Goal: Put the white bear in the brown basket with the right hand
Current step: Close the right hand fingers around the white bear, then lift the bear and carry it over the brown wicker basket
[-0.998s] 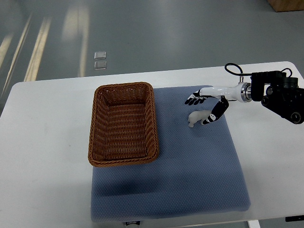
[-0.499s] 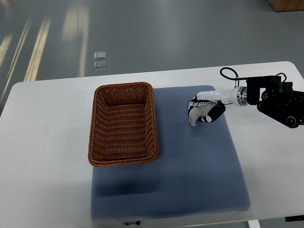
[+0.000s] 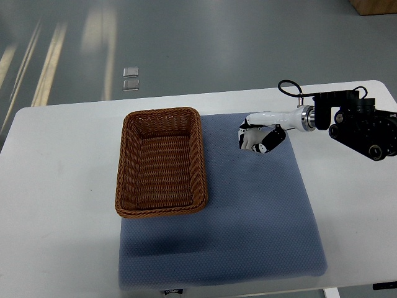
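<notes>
My right hand reaches in from the right edge over the blue mat, its fingers curled around the small white bear. Only a bit of the bear shows between the black-and-white fingers, and it looks lifted slightly off the mat. The brown wicker basket lies to the left of the hand with nothing inside, its near rim about a hand's width away. The left arm does not show.
The white table carries the mat and basket. My right forearm with its black cable loop hangs over the table's right side. Two small clear squares lie on the grey floor beyond the far edge.
The right hand went from spread open above the bear to curled around it. It has since shifted up and slightly left, toward the basket, with the bear in its grasp.
</notes>
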### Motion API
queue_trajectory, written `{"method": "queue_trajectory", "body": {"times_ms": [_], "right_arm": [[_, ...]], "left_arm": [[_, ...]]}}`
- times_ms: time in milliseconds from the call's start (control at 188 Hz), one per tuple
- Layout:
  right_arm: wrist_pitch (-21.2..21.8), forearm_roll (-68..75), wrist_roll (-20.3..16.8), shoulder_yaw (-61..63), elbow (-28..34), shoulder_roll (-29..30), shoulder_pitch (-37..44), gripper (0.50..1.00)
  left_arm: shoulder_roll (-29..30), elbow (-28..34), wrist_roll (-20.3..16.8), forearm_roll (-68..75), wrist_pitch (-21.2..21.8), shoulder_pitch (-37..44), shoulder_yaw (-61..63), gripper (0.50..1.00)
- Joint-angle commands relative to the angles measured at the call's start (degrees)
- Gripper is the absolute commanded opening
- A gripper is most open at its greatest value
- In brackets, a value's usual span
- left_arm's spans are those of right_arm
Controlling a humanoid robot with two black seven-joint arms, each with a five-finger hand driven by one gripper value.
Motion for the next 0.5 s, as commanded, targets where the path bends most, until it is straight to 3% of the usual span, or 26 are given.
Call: {"method": "queue_trajectory", "body": {"times_ms": [0, 329, 494], "right_arm": [[0.0, -0.1, 0.0, -0.2, 0.0, 0.9, 0.1, 0.5], [2.2, -1.8, 0.0, -2.4, 0.2, 4.5, 9.5, 0.5], [3.8, -1.8, 0.0, -2.4, 0.2, 10.6, 13.6, 0.5]], "left_arm": [[0.0, 0.0, 0.0, 0.0, 0.0, 0.0, 0.0, 1.0], [0.0, 0.0, 0.0, -0.1, 0.0, 0.0, 0.0, 1.0], [0.0, 0.0, 0.0, 0.0, 0.0, 0.0, 0.0, 1.0]]}}
